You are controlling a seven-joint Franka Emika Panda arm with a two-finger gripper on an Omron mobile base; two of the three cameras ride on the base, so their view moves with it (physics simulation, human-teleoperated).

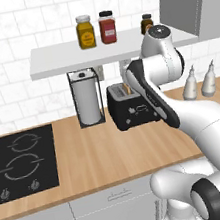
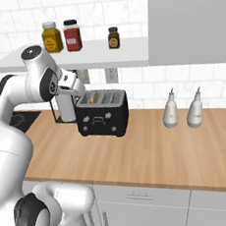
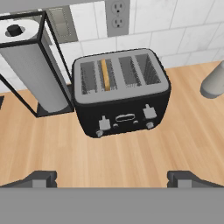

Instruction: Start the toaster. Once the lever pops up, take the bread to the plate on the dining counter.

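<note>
One wooden counter (image 3: 131,162) ran beneath the pincer (image 3: 111,178), whose two finger tips (image 3: 41,178) stood wide apart with nothing between them, poised above bare wood. One white shelf (image 1: 73,57) hung above and beyond the pincer, carrying three jars: one yellow jar (image 1: 85,32), one red jar (image 1: 108,27) and one small dark jar (image 2: 113,38). One black cooktop (image 1: 22,162) lay on the counter, well off to the pincer's left. One toaster (image 3: 120,94), black and boxy, stood directly ahead of the pincer on the counter, close but not touched; its top showed four slots, and its front carried two slider tabs, the left lever (image 3: 104,123) and a second tab (image 3: 149,112), with two small silver knobs below them. One paper-towel roll (image 3: 33,65) stood upright in a black wire frame just beside the toaster, ahead and to the pincer's left. Two pale bottles (image 2: 182,108) stood side by side on the counter, ahead and well to the right. One wall outlet (image 3: 117,16) sat on the tiled wall beyond the toaster. One slice of bread (image 3: 105,75) stood on edge in the second slot from the left, seen as a thin tan strip.
</note>
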